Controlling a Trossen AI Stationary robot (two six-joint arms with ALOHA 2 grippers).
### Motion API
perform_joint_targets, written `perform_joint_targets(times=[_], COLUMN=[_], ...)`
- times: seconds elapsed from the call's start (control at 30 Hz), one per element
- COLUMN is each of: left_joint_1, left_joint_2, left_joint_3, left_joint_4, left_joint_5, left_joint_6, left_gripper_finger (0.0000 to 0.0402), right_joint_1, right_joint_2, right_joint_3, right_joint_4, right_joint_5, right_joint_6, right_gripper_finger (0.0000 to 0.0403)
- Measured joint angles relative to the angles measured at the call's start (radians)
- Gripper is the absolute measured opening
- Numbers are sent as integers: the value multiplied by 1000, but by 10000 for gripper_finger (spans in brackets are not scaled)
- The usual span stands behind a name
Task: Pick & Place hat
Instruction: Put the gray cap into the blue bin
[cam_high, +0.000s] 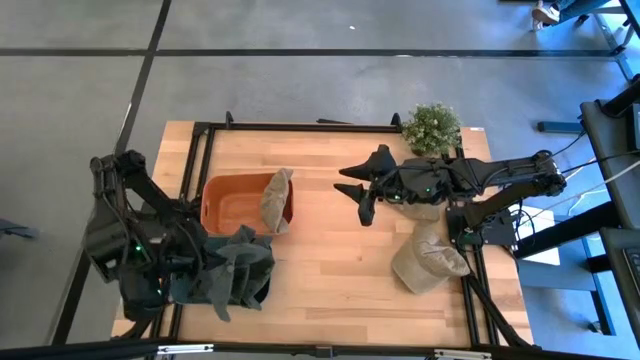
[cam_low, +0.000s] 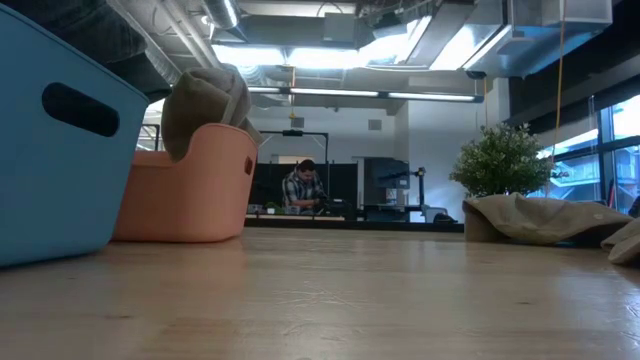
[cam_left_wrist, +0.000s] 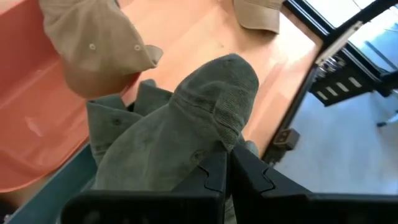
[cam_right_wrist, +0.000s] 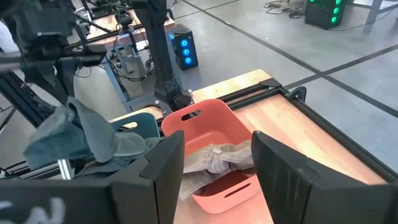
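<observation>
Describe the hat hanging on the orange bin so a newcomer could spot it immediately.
Start at the orange bin left of centre on the wooden table. A tan hat is draped over its right rim. Unlike the tan hats lying flat near the plant, or the grey-green one beside the bin, it hangs on the bin.

Around my table (cam_high: 330, 270) of pale wood lies a grey concrete floor (cam_high: 300, 80) crossed by dark lines. Beyond it I see ceiling strip lights (cam_low: 300, 92), exposed ducts (cam_low: 420, 30), tall windows (cam_low: 615, 150) and a seated person (cam_low: 300, 188) at a distant desk.
</observation>
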Motion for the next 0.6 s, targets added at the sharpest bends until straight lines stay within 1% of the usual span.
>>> perform_joint_targets(times=[0.27, 0.4, 0.5, 0.6], left_joint_1=[0, 0, 8, 8], left_joint_2=[0, -1, -1, -5], left_joint_3=[-69, -75, -75, -74], left_joint_4=[0, 0, 0, 0], left_joint_5=[-13, -32, -93, -140], left_joint_6=[-51, -32, -64, -47], left_gripper_finger=[3, 3, 3, 3], right_joint_1=[-4, -4, -4, -4], right_joint_2=[0, 0, 0, 0], right_joint_3=[0, 0, 0, 0], right_joint_4=[0, 0, 1, 1], right_joint_5=[0, 0, 0, 1], right_joint_6=[1, -4, -17, -17], right_gripper_finger=[187, 187, 187, 187])
